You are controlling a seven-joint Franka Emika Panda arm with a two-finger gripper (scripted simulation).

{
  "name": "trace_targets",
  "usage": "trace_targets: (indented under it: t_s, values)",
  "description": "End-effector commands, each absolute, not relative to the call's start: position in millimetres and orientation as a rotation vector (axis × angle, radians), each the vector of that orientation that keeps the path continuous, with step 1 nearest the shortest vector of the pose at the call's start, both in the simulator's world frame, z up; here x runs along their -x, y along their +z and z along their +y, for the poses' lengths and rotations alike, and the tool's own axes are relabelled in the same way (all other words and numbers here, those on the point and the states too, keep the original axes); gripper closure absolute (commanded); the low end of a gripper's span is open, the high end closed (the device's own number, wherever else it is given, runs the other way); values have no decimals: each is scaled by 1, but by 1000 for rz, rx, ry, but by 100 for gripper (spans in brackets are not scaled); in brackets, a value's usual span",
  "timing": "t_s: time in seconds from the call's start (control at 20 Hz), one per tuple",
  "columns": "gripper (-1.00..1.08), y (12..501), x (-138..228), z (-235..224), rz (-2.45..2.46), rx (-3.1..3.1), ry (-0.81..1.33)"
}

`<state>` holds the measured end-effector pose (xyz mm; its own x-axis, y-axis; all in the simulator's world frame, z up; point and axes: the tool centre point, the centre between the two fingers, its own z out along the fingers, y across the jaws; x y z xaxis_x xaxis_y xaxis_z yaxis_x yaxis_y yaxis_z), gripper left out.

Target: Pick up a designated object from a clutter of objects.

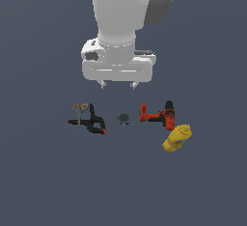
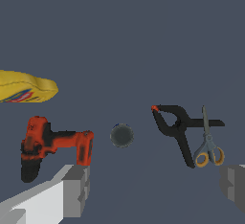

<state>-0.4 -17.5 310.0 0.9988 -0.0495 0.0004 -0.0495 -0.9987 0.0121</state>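
Observation:
The scissors (image 1: 79, 111) are thin, with grey blades and orange-tan handle loops, and lie flat at the exterior view's left. They touch or overlap the black red-tipped clamp (image 1: 92, 123). In the wrist view the scissors (image 2: 206, 144) cross the clamp's (image 2: 176, 125) handle. My gripper (image 1: 118, 85) hangs open and empty above the ground, behind the row of items and roughly over the dark round piece (image 1: 124, 119). In the wrist view the gripper (image 2: 153, 184) shows its grey fingers (image 2: 74, 189) wide apart, with the scissors near one finger.
The tiny dark round piece (image 2: 121, 135) lies in the middle of the row. A red-and-black power drill (image 1: 158, 115) (image 2: 52, 144) lies on its side at the exterior view's right. A yellow bottle (image 1: 177, 138) (image 2: 24, 86) lies beside the drill.

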Motion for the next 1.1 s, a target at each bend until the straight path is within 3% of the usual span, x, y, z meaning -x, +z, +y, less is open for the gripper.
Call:
trace_targets:
  t_s: [0.0,0.6,1.05]
  values:
    - [-92,310,0,-18,-77,-3129,0]
    - [-92,323,-1,-30,-115,-3147,21]
    - [-92,297,-5,-55,-98,-3147,19]
